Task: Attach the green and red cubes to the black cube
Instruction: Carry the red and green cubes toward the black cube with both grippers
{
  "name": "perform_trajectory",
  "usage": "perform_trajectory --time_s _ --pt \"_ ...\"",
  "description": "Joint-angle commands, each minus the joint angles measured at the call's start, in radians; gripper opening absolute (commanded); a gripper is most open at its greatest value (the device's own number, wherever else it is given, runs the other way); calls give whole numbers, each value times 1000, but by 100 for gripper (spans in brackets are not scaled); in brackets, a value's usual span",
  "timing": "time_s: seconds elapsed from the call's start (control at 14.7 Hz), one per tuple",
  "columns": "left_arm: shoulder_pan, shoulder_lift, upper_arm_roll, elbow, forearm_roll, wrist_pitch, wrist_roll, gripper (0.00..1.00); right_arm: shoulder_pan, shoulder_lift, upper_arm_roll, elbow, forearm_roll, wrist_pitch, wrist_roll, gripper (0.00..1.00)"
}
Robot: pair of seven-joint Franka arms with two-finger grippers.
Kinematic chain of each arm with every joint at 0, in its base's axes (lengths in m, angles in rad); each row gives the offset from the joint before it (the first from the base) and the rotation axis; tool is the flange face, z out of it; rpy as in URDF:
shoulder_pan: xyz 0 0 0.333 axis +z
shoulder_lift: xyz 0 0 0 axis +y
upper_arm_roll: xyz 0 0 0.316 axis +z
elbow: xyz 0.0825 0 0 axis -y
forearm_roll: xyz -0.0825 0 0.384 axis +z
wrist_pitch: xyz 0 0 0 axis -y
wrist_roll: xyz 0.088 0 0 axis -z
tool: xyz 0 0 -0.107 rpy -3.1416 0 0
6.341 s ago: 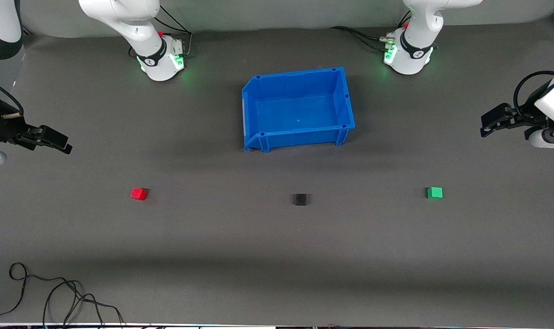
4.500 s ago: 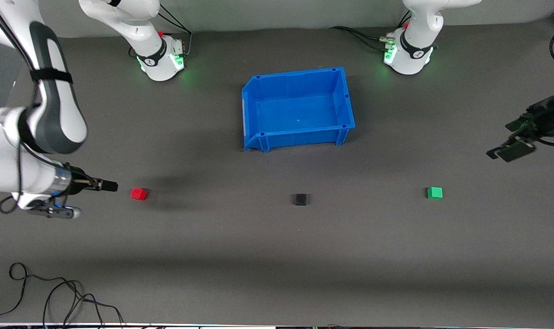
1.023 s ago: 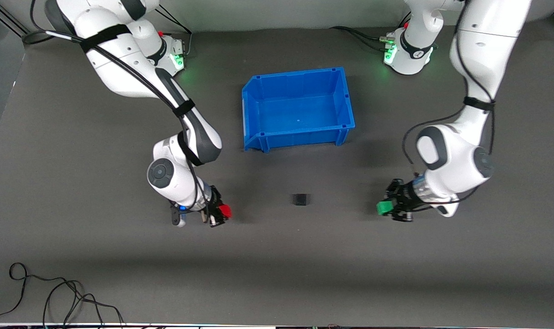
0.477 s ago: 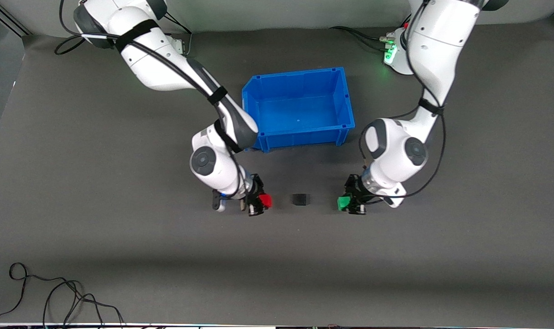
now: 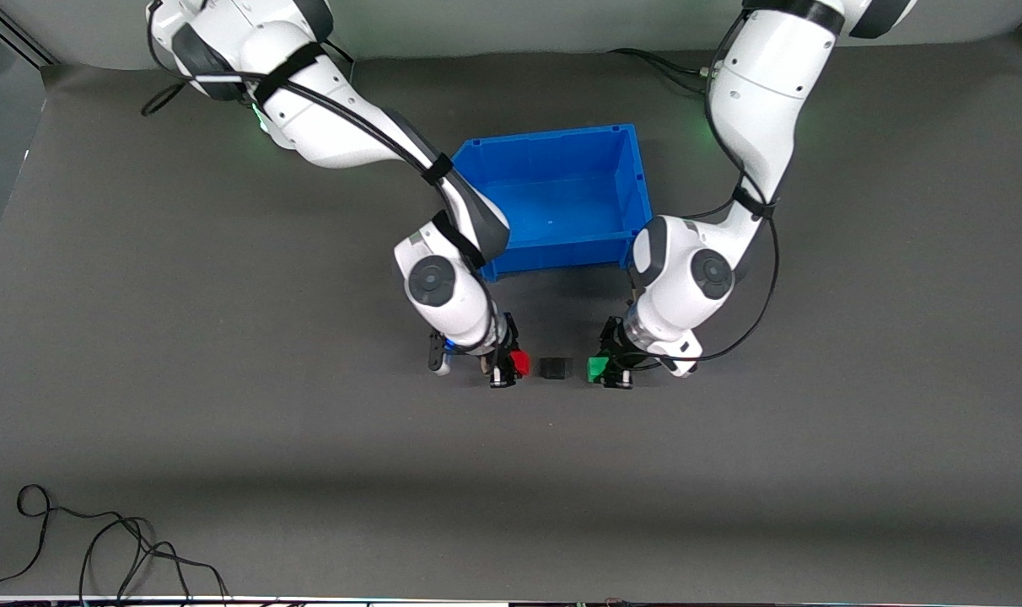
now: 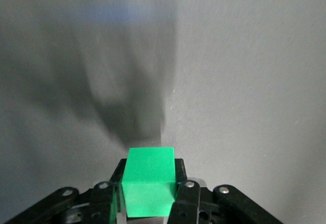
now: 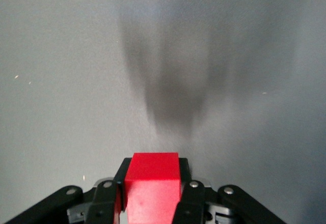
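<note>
Right tool (image 5: 506,365) pinches red cube (image 5: 520,362), left tool (image 5: 610,369) pinches green cube (image 5: 597,368), flanking black cube (image 5: 554,367) on desk (image 5: 224,421); gaps remain, neither attached yet.

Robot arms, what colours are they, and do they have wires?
Both arms are white with dark grey joints and round grey caps. Black cables run along each, held by black straps. The left gripper and right gripper are black, with silver screws on their fingers.

Red cube (image 5: 520,362), black cube (image 5: 553,367), green cube (image 5: 597,368); blue bin (image 5: 637,181); dark grey table (image 5: 182,337).
</note>
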Motion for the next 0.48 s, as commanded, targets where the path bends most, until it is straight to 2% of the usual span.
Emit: perform_trajectory --time_s 0.0,0.41 --pt "-35 40 24 48 -4 10 -24 25 13 96 -16 117 -50 0 93 0" --pt "-53 50 22 45 -2 49 -41 25 39 145 -16 177 -50 2 130 0"
